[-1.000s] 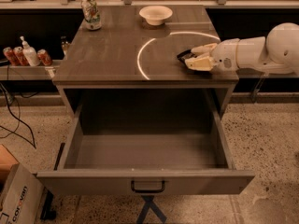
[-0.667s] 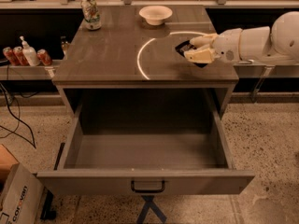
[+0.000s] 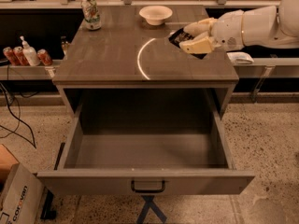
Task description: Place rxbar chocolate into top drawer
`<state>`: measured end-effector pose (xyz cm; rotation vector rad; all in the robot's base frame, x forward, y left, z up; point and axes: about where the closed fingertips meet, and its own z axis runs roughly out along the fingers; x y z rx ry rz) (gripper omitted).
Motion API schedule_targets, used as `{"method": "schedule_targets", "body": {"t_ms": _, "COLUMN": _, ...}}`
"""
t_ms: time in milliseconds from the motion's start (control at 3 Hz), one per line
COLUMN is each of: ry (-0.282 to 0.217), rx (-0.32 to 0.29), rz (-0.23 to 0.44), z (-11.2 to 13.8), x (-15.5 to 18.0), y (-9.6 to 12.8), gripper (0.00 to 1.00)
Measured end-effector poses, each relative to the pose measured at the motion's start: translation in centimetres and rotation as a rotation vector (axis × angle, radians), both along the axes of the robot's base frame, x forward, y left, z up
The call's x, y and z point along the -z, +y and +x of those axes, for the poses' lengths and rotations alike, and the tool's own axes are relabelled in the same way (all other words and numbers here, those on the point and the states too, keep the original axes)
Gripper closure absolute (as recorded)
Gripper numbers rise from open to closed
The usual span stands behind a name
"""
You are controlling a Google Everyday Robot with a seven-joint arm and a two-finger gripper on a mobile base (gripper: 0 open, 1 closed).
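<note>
My gripper (image 3: 190, 37) is over the right side of the counter top, its cream fingers (image 3: 196, 45) shut on the rxbar chocolate (image 3: 178, 36), a flat dark-wrapped bar held tilted above the surface. The white arm reaches in from the right. The top drawer (image 3: 145, 181) stands pulled wide open below the counter, with a flat grey front and a small dark centre handle; nothing lies inside it.
A green-labelled can (image 3: 91, 13) stands at the counter's back left and a white bowl (image 3: 155, 14) at the back centre. Cans and a pump bottle (image 3: 29, 55) sit on a shelf at left. A cardboard box (image 3: 16, 199) is on the floor at lower left.
The gripper has lifted the bar off the counter and moved up and slightly away from the front edge. The drawer has stayed open.
</note>
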<state>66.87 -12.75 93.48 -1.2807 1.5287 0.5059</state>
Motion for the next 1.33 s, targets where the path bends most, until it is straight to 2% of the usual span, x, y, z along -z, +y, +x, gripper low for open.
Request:
{"method": "schedule_targets", "body": {"t_ms": 333, "ry": -0.019, "rx": -0.065, "rz": -0.051, "z": -2.8, "x": -0.8, "y": 2.8, "gripper": 1.0}}
{"method": "schedule_targets", "body": {"t_ms": 667, "ry": 0.001, "rx": -0.143, "rz": -0.1, "z": -5.9, "x": 0.0, "y": 6.7, "gripper": 1.0}}
{"method": "schedule_targets", "body": {"t_ms": 1000, "ry": 0.048, "rx": -0.214, "rz": -0.099, "z": -8.6, "x": 1.7, "y": 10.0, "gripper": 1.0}}
{"method": "schedule_targets", "body": {"t_ms": 1333, "ry": 0.109, "rx": -0.253, "rz": -0.076, "z": -10.8, "x": 4.1, "y": 12.6, "gripper": 1.0}}
